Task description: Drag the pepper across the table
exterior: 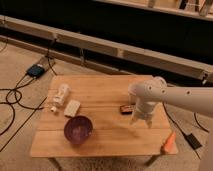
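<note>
Nearest the camera, the small orange-red tapered pepper sits at the front right corner of the light wooden slatted worktop, right on its edge. I cannot tell whether it lies fully on the boards. Well to its left stands the round purple bowl.

My pincer hangs pointing down over the right half of the worktop, behind and left of the pepper. Its fingers are spread and hold nothing. Just beside it on the left lies the dark flat rectangular bar with a red marking.

I judge that the step in hand is reaching the pepper. I should come forward and right, away from the bar, and settle on the pepper's outer side. Then the pull goes inward, not off the edge. I would press lightly, keep low, and drag along the bare boards between bowl and bar.

Farther left are the small pale rectangular block and the white bottle lying on its side. Beyond, on the floor, lie black cables.

I can read no brand or writing on the bar or the bottle.
</note>
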Robot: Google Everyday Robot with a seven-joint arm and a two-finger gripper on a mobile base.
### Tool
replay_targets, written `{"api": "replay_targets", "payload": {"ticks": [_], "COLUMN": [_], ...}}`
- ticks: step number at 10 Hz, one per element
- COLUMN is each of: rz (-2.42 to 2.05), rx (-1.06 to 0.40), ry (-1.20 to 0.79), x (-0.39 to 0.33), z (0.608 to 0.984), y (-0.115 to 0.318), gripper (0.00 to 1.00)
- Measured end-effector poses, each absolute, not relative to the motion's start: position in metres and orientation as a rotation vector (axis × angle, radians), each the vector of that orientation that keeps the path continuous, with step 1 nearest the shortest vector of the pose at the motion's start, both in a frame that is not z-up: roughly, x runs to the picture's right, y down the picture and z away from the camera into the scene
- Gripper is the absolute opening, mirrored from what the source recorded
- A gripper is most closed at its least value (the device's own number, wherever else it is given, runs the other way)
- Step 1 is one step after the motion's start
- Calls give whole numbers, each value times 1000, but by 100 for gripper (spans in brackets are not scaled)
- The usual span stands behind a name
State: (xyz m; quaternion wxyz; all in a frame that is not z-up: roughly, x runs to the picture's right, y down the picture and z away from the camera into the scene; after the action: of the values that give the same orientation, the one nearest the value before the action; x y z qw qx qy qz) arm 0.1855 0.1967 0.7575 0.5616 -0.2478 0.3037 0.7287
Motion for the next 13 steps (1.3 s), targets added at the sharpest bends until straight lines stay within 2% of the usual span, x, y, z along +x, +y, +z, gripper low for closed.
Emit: {"api": "replay_targets", "payload": {"ticks": [5, 10, 13], "rz": [1739, 1886, 1970], "rx": [-586, -575, -564], "ry": [741, 794, 817], "x": [187, 220, 249], "z": [763, 762, 749], "y": [208, 251, 272], "gripper": [65, 65, 65]}}
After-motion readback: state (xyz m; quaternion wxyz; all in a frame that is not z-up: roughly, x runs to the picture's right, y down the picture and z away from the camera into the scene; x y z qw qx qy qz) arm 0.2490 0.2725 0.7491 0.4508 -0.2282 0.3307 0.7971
